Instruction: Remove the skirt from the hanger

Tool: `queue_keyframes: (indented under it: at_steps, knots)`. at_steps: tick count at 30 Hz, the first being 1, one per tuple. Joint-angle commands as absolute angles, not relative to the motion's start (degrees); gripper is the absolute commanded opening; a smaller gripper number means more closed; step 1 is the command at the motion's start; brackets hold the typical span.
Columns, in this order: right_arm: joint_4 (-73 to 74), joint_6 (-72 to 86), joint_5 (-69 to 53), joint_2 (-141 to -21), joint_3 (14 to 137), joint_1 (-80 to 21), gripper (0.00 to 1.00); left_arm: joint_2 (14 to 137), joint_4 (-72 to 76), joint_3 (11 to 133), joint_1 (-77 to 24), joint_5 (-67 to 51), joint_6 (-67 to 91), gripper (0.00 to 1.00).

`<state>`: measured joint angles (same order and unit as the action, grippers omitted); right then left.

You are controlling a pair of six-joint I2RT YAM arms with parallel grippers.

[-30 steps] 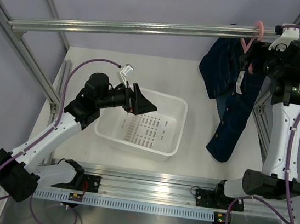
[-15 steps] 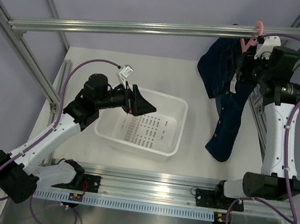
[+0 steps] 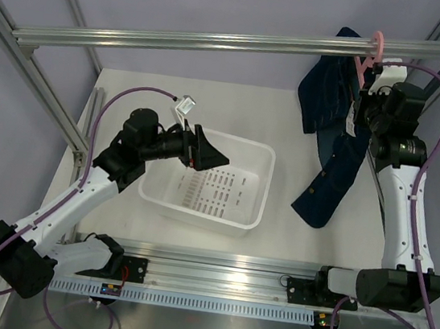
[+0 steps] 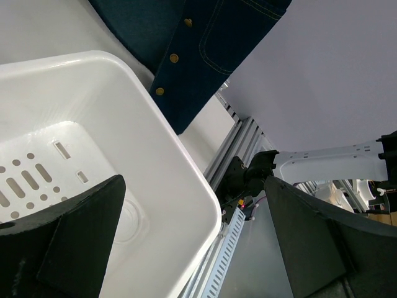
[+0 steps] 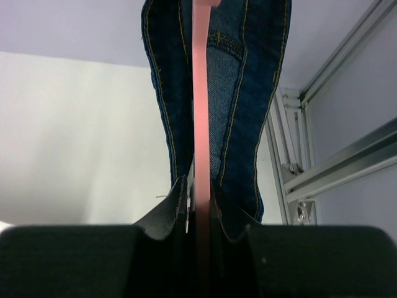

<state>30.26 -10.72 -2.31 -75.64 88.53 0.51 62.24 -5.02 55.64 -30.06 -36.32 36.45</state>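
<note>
Nearest the bases, the left gripper (image 3: 205,156) hovers over the white bin (image 3: 197,212) on the counter (image 3: 251,112), its fingers spread wide and empty. Farther back, the right gripper (image 5: 198,211) has its fingers clamped on the hanger (image 5: 200,93), with the skirt (image 3: 332,147) draped from it to the right of the bin. Since the hanger's hook sits over the rail (image 3: 220,43) and the skirt is on the hanger, removal seems barely begun.
</note>
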Motion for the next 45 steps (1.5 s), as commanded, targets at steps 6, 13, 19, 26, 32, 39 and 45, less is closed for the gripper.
queue_keyframes:
  at_steps: [6,13,19,26,32,39,45]
  knots:
    - [9.8,-2.4,-5.8,-68.4,83.5,0.4,0.00,62.6,-1.1,54.9,-30.3,-37.6,36.3,0.99]
    - [5.5,9.6,-11.2,-68.4,83.9,2.3,0.00,62.0,-1.6,55.5,-30.3,-37.9,36.0,0.99]
    - [-4.2,12.9,-15.3,-62.6,76.2,4.9,0.00,60.4,-2.5,56.5,-30.2,-38.0,35.0,0.99]
    - [-1.3,11.9,-15.7,-57.4,73.3,5.7,0.00,59.3,-2.6,57.8,-30.3,-39.0,34.3,0.99]
    - [12.3,12.3,-19.1,-56.2,75.1,5.7,0.00,59.7,-4.0,61.2,-30.3,-39.6,33.2,0.99]
    - [35.5,17.0,-25.1,-51.4,77.0,4.9,0.00,60.5,-15.8,73.5,-39.1,-25.2,23.6,0.99]
    - [50.6,19.9,-30.5,-47.1,78.9,4.7,0.00,67.8,-24.1,84.7,-50.4,-11.6,20.1,0.99]
